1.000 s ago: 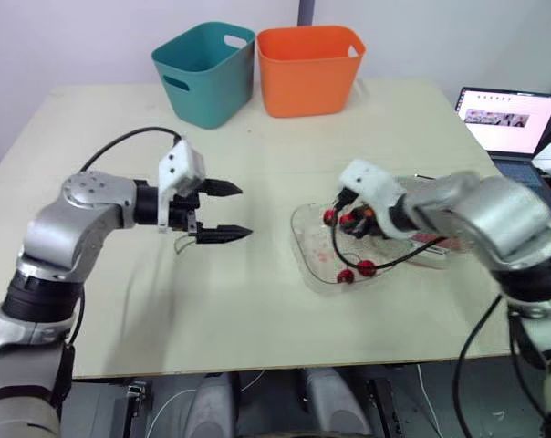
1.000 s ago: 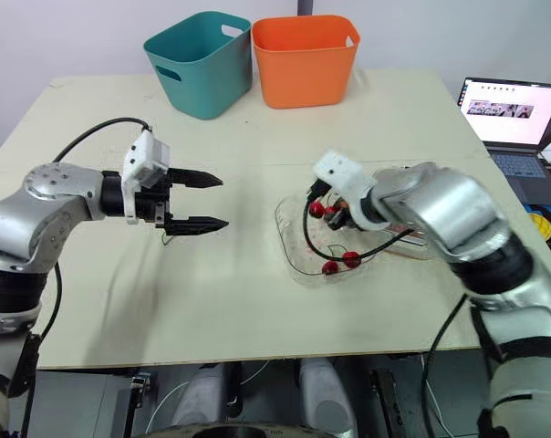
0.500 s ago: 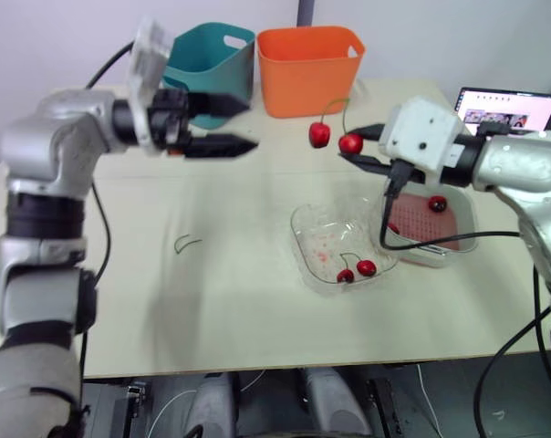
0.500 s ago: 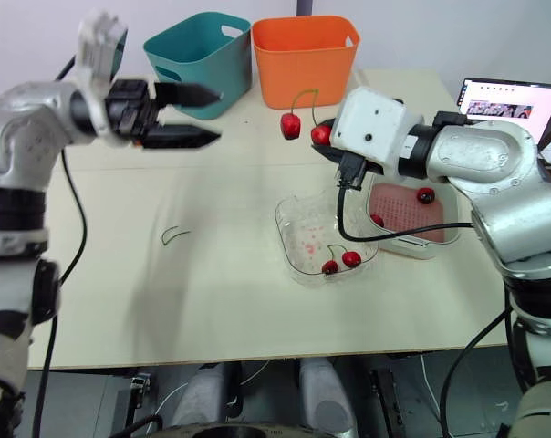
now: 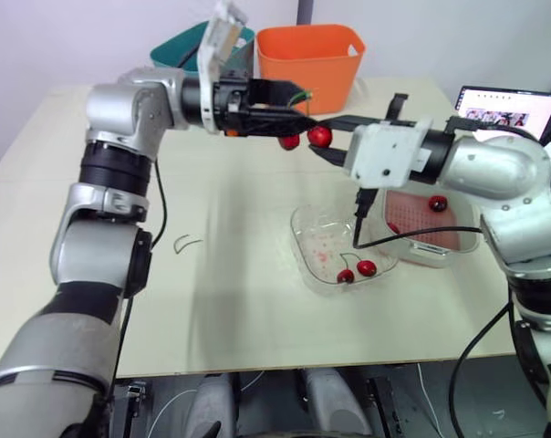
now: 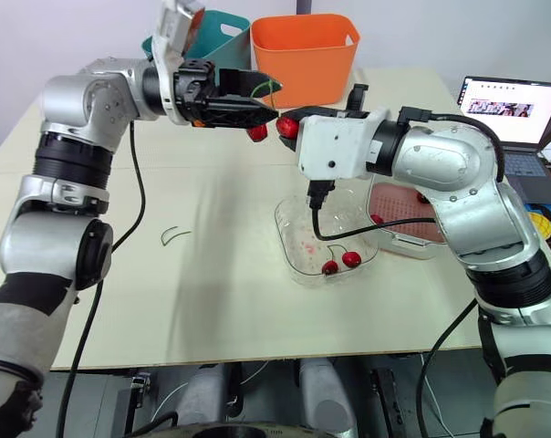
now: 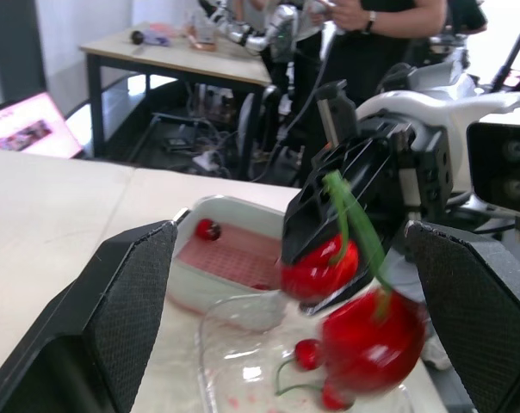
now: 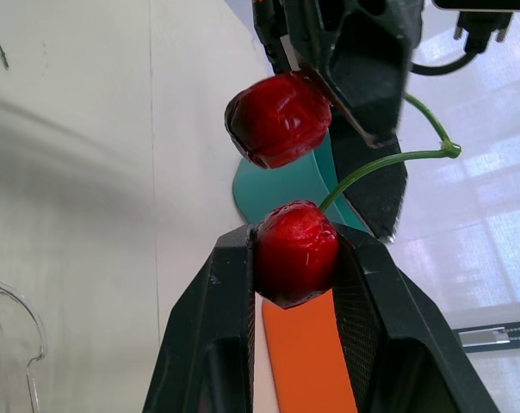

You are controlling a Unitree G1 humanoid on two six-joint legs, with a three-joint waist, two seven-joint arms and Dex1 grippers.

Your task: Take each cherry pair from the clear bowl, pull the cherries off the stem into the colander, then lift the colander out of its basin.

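A cherry pair hangs in the air above the table between my two grippers. My right gripper (image 5: 323, 139) is shut on one cherry (image 8: 296, 249). The other cherry (image 8: 277, 119) hangs free on the green stem (image 8: 389, 159), between the spread fingers (image 7: 131, 292) of my open left gripper (image 5: 301, 108), which touch neither cherry. Below, the clear bowl (image 5: 314, 228) holds one more cherry pair (image 5: 356, 270). To its right is the red colander (image 5: 412, 224) in its white basin (image 5: 431, 255), with a cherry (image 5: 437, 203) in it.
A loose stem (image 5: 184, 243) lies on the table at the left. A teal bin (image 5: 180, 50) and an orange bin (image 5: 312, 55) stand at the back edge. An open laptop (image 5: 504, 114) sits off the table's right side.
My left gripper has swung right to the cherry pair. My right gripper has carried the pair left to meet it, so the free cherry now hangs between the left fingers.
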